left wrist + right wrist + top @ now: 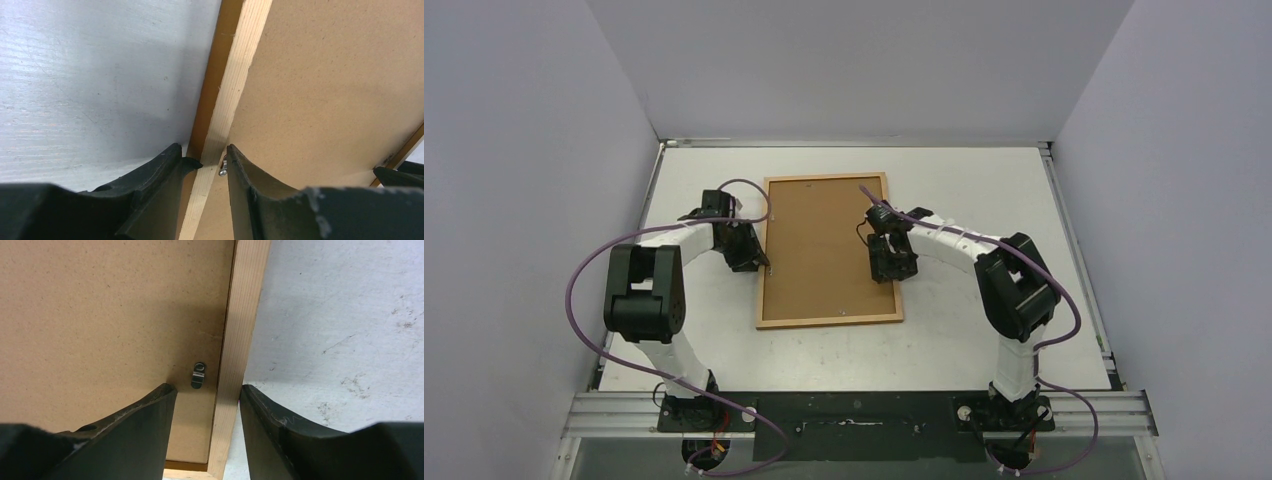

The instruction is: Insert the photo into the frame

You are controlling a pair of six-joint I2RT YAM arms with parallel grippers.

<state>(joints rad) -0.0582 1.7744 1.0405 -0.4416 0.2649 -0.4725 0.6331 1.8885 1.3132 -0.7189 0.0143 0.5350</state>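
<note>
The orange-brown wooden frame (829,320) lies face down in the middle of the table, with a brown fibreboard backing panel (819,250) filling it. The photo is hidden. My left gripper (759,262) is at the frame's left rail (240,75). Its jaws (212,157) are closing around that rail, and the inner finger is against a small metal tab (223,167). My right gripper (892,268) straddles the right rail (245,315). It is open (207,388): the outer finger is at the rail's edge, and the inner finger is over the panel near a dark tab (198,375).
The white table (984,200) is walled on the left, back and right. Both arm bases sit on the black mounting rail (854,415) at the near edge. Purple cables loop beside each arm.
</note>
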